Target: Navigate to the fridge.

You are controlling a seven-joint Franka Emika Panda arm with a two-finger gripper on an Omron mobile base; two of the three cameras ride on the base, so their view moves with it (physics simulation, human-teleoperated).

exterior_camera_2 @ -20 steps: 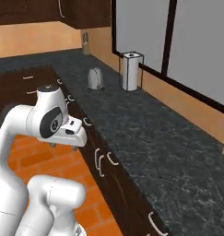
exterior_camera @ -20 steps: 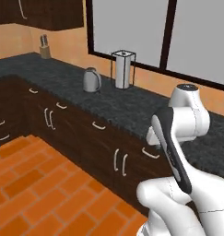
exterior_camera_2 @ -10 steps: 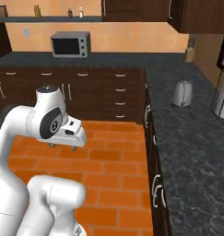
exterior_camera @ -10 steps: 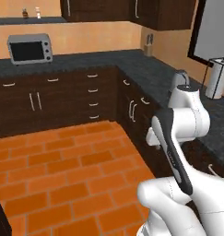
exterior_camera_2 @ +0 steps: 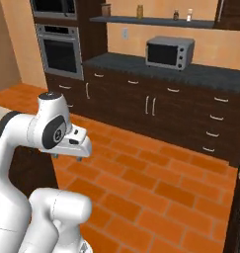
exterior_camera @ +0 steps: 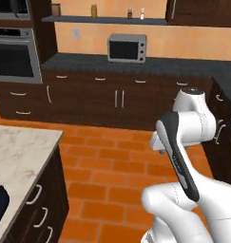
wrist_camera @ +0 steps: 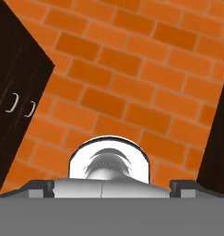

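Looked like a home kitchen: dark cabinets (exterior_camera: pixel 102 97), a wall oven (exterior_camera: pixel 14 54), a microwave (exterior_camera: pixel 127 48) on the counter (exterior_camera: pixel 183 66), and an orange brick floor (exterior_camera: pixel 112 166).

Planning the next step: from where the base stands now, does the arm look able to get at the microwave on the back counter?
Probably not. The microwave sits on the far counter against the wall, across a wide stretch of brick floor, and the arm is folded close over its base with the gripper pointing down. The base would likely have to drive closer first.
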